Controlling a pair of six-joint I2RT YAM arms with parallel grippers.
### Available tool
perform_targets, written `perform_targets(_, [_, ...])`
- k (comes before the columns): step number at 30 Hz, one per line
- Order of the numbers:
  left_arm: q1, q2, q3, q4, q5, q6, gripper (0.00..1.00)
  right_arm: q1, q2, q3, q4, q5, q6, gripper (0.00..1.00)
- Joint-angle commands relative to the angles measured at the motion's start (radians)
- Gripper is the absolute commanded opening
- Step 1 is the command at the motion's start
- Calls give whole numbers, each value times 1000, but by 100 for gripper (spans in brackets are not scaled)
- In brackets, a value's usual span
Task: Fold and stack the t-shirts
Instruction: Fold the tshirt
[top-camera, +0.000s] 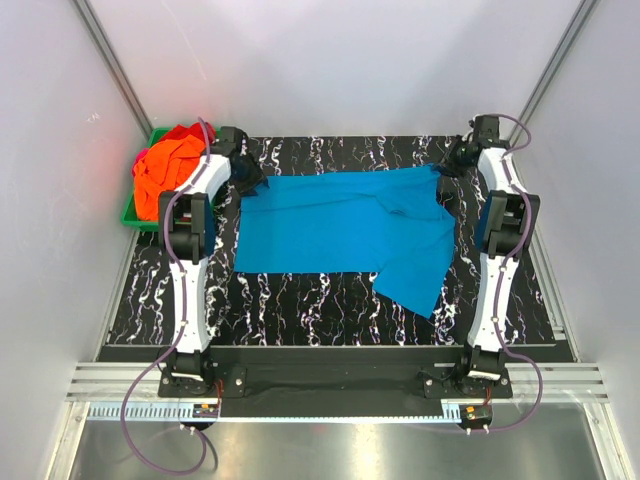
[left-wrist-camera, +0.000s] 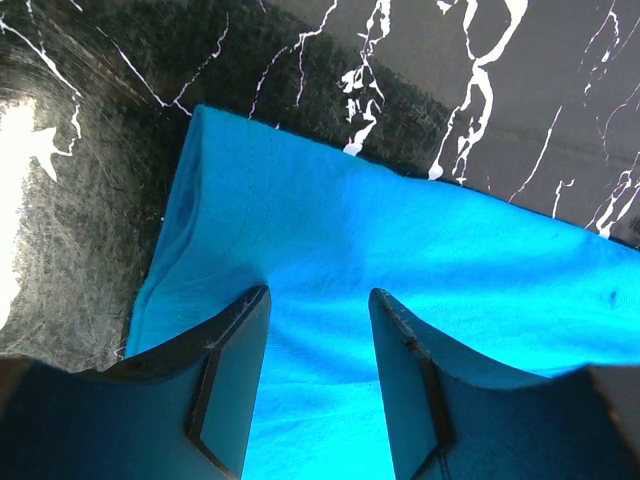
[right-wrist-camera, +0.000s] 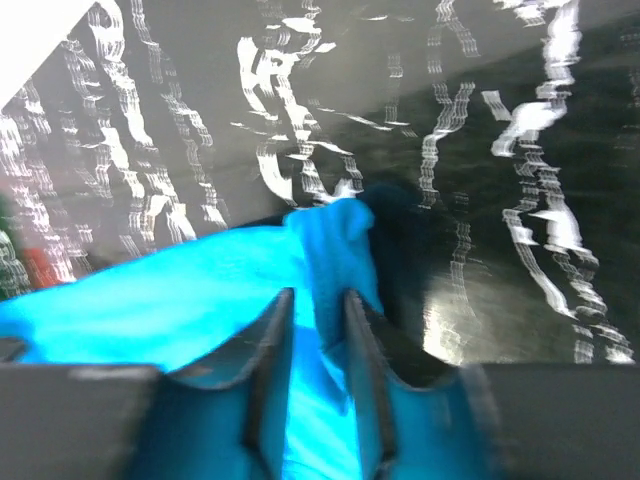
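Turquoise-blue t-shirt lies spread mid-frame on the tabletop. Right fingers pinch its upper-right corner; left fingers stand apart over the upper-left corner. Best clamp that corner too, then lift both evenly.

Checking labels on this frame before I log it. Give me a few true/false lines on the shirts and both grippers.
1. The blue t-shirt lies spread out on the table. True.
2. The orange shirts are stacked on the table next to it. False: they sit bunched in the green bin at the far left.
3. The left gripper is open over a corner of the blue t-shirt. True.
4. The right gripper hangs over bare table, away from any cloth. False: its fingers are nearly together on a raised bunch of the blue t-shirt.
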Motion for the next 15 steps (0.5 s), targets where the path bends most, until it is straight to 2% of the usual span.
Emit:
perform_targets(1, [27,67,9,-56,-34,10,52,-15,-61,-41,117,-127,108,36])
perform_targets(2, [29,67,24,-65,-31,9,52,-20,-70,-32,109,-129,107,42])
perform_targets(6, [30,48,41,-64,-2,3,53,-27,-90,5,-21,-112,46,45])
perform_targets(10, [30,11,42,-44,18,1,54,-34,-217,-178,-6,-58,42,41])
perform_targets(12, [30,11,55,-56,12,13,54,-34,-231,-193,14,-38,27,40])
perform_targets(14, [30,12,52,-62,17,27,54,-24,-208,-137,-4,-6,4,41])
perform_targets(15, [30,12,39,-53,24,27,54,-20,-191,-58,-18,8,-8,43])
